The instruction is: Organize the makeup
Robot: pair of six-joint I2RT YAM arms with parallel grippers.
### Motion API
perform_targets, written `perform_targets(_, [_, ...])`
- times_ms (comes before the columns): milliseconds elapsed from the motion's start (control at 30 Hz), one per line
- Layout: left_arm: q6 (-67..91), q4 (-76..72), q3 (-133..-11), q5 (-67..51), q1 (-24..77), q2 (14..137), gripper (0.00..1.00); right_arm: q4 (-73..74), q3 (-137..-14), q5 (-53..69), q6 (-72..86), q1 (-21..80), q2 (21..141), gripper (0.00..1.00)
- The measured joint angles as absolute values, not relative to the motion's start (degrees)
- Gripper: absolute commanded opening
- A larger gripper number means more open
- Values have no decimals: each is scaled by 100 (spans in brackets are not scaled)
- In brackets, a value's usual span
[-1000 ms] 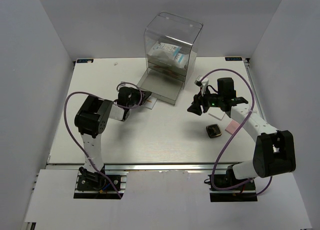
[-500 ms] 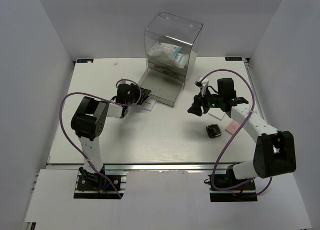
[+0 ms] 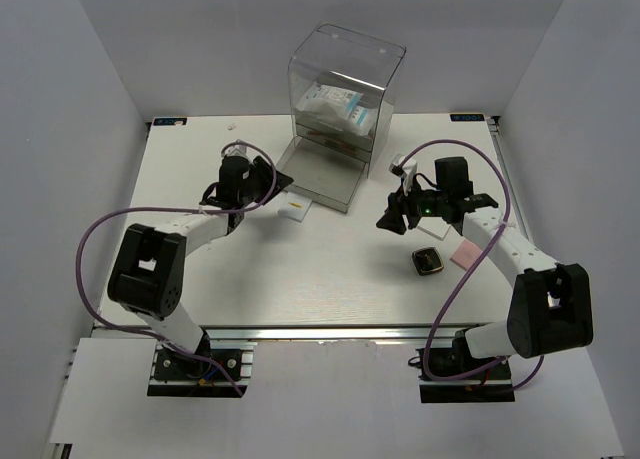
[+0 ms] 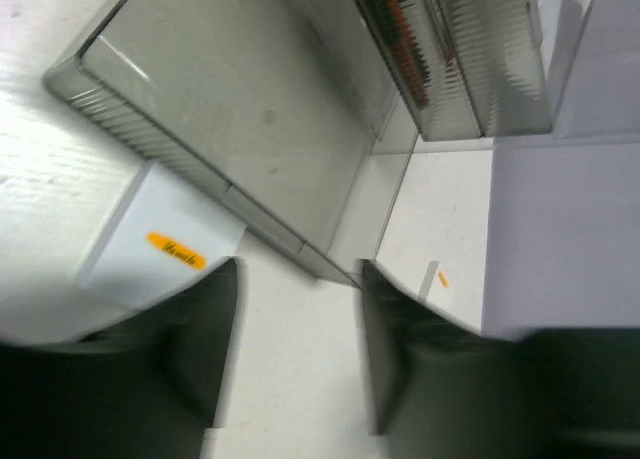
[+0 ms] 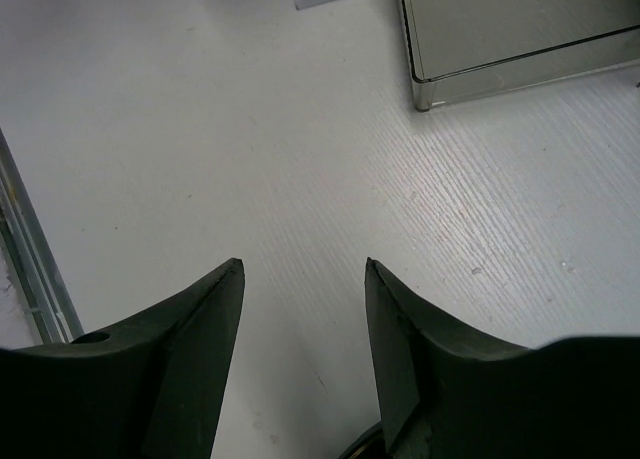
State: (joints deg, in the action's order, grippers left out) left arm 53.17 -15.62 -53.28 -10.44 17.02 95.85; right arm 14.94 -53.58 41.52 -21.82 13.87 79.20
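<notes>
A white square with an orange label (image 3: 296,208) lies on the table by the front left corner of the pulled-out clear drawer (image 3: 322,175). It also shows in the left wrist view (image 4: 150,247). My left gripper (image 3: 271,186) (image 4: 300,344) is open and empty, just left of that square. In the clear box (image 3: 345,84) lie a packet with white contents (image 3: 335,107) and dark-red sticks (image 4: 400,24). My right gripper (image 3: 389,217) (image 5: 303,319) is open and empty over bare table. The black gold-rimmed compact (image 3: 428,262) and pink square (image 3: 466,251) lie right of it.
A small white piece (image 3: 400,163) lies at the back of the table, left of the box. The drawer's corner (image 5: 425,89) shows ahead of my right fingers. White walls enclose the table (image 3: 300,279) on three sides.
My left arm has swung out to the left and its gripper has drawn back up and left, away from the white square. The right arm has barely moved.
</notes>
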Motion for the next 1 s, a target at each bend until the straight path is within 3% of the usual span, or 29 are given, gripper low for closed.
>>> perform_targets(67, [5124, -1398, -5162, -1020, 1684, 9386, 34, 1540, -5374, 4136, -2204, 1387, 7922, 58])
perform_targets(100, [5046, -1317, -5072, -1022, 1673, 9303, 20, 1555, -5384, 4132, -2213, 1387, 7920, 58])
perform_targets(400, [4368, -314, -4908, -888, 1623, 9247, 0, 1658, -5422, 4121, -2263, 1387, 7922, 58])
perform_targets(700, [4694, 226, -6657, -847, 1623, 10956, 1, 1662, -5428, 4093, -2270, 1387, 7922, 58])
perform_targets(767, [4797, 279, -6954, -856, 1623, 11251, 9, 1660, -5428, 4086, -2270, 1387, 7920, 58])
perform_targets(800, [4851, 281, -7059, -864, 1623, 11371, 20, 1660, -5428, 4084, -2270, 1387, 7918, 58])
perform_targets(900, [4998, 255, -7201, -926, 1623, 11555, 40, 1660, -5428, 4069, -2270, 1387, 7902, 58])
perform_targets(1000, [5162, 123, -7216, -991, 1619, 11577, 45, 1660, -5428, 4066, -2270, 1387, 7885, 58])
